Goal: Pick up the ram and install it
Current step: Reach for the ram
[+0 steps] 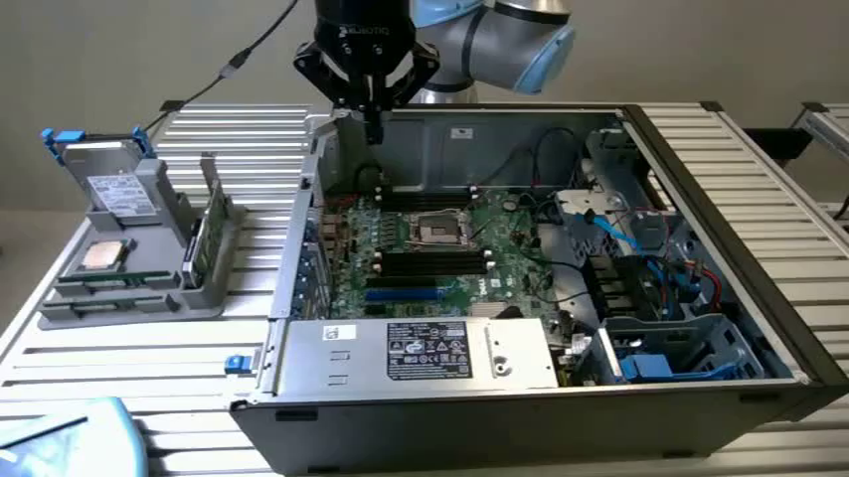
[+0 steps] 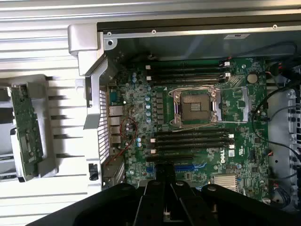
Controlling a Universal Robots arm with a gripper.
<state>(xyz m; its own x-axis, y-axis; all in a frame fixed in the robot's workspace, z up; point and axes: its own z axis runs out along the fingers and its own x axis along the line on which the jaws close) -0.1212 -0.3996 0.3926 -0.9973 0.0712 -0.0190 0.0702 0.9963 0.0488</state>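
The ram [image 1: 213, 227] is a slim green stick standing on edge in a grey holder [image 1: 133, 283] at the exterior view's left, outside the computer case. In the wrist view the ram [image 2: 26, 125] sits in that same holder, well off to the side of the case. My gripper [image 1: 376, 121] hangs above the rear edge of the open case, over the motherboard [image 1: 458, 253], and its black fingers [image 2: 155, 193] look shut with nothing between them. Black memory slots [image 2: 188, 75] and more slots [image 2: 193, 139] lie on either side of the processor socket [image 2: 195, 107].
The holder also carries a square silver processor chip [image 1: 103, 255] and a drive with a blue clip [image 1: 106, 174]. A power supply [image 1: 412, 350] fills the case front. Cables and drive bays [image 1: 663, 298] crowd the case's right side. The case's metal wall [image 2: 89, 56] stands between holder and motherboard.
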